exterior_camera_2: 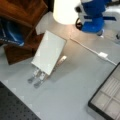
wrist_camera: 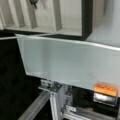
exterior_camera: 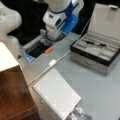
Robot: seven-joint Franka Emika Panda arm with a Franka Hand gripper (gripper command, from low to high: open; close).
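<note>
End effector (exterior_camera: pixel 49 41): high at counter (exterior_camera: pixel 100 90) edge, over dark recess, nearest orange-tipped item (exterior_camera: pixel 48 50); cannot tell whether apart or together. White cable (exterior_camera: pixel 60 58), compartment box (exterior_camera: pixel 96 53), white panel (exterior_camera: pixel 56 93) nearby

A white ringed notebook (exterior_camera: pixel 57 93) lies on the grey table (exterior_camera: pixel 100 87) at a front view's bottom; in a front view (exterior_camera_2: pixel 49 52) it rests on a metal stand (exterior_camera_2: pixel 36 77). An open compartment box (exterior_camera: pixel 96 53) sits at a front view's right, its lid (exterior_camera: pixel 106 21) raised, two dark small things (exterior_camera: pixel 95 43) in its tray; its corner shows in a front view (exterior_camera_2: pixel 107 100). A white cable (exterior_camera: pixel 61 57) with a plug (exterior_camera: pixel 52 62) crosses the table between box and notebook. A wooden cabinet (exterior_camera: pixel 12 95) stands at a front view's left. A white robot arm link (exterior_camera_2: pixel 66 11) is at a front view's top.
</note>
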